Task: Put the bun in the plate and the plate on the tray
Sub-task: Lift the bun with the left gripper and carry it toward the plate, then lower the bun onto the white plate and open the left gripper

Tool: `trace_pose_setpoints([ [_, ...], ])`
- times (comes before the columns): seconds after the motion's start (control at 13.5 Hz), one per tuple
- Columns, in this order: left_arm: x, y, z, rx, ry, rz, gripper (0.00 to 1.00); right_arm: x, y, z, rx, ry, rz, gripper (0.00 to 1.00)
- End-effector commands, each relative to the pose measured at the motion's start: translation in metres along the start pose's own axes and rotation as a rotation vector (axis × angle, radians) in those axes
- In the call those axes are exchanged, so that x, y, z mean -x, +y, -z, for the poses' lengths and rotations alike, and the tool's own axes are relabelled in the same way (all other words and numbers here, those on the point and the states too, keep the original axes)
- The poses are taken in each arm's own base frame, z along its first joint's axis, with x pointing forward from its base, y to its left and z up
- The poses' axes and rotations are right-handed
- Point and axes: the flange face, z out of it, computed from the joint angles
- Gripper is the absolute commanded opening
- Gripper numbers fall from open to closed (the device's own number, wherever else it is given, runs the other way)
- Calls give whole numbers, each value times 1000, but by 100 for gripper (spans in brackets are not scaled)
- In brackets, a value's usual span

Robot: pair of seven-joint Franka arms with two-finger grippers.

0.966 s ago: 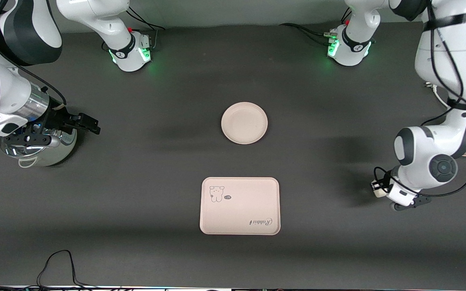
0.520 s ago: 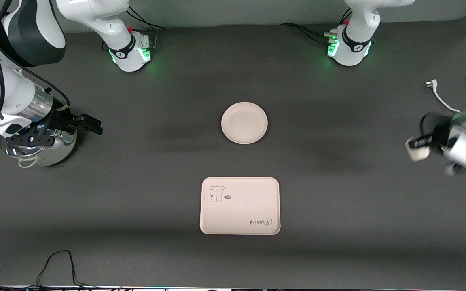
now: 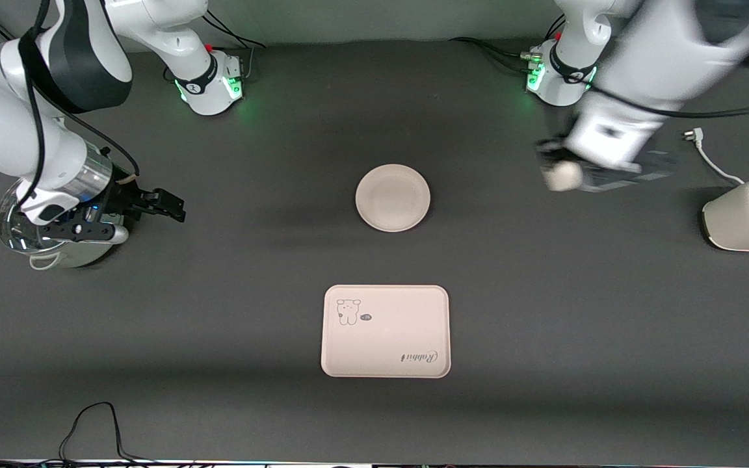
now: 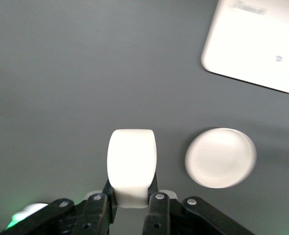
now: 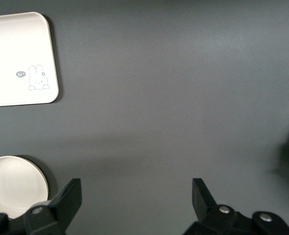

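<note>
My left gripper is shut on the off-white bun and holds it in the air over bare table, between the plate and the toaster. In the left wrist view the bun sits between the fingers, with the plate and tray below. The round cream plate lies empty at mid-table. The rectangular tray, with a cartoon animal and script, lies nearer the front camera than the plate. My right gripper is open and empty near the right arm's end; its wrist view shows the tray and plate.
A white toaster with its cable and plug stands at the left arm's end. A cream pot with a clear glass lid sits under the right arm's wrist. A black cable loops at the table's front edge.
My left arm swung the bun up and inward from the table's end toward the plate, uncovering the toaster. My right gripper shifted slightly toward mid-table.
</note>
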Motion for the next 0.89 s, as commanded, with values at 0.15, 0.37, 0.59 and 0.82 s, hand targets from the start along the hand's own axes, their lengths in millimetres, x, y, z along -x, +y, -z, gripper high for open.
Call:
trace_pose_setpoints([
  [0.15, 50, 124, -125, 43, -68, 113, 30, -7, -25, -14, -44, 8, -9, 100],
  [0.37, 80, 152, -210, 73, -58, 147, 30, -15, -34, -28, -90, -23, -17, 100],
  [0.59, 103, 173, -281, 41, -62, 126, 30, -12, -50, -38, -89, -27, 8, 100],
  [0.82, 117, 181, -345, -16, -13, 131, 30, -12, -66, -53, -89, -35, 28, 100],
])
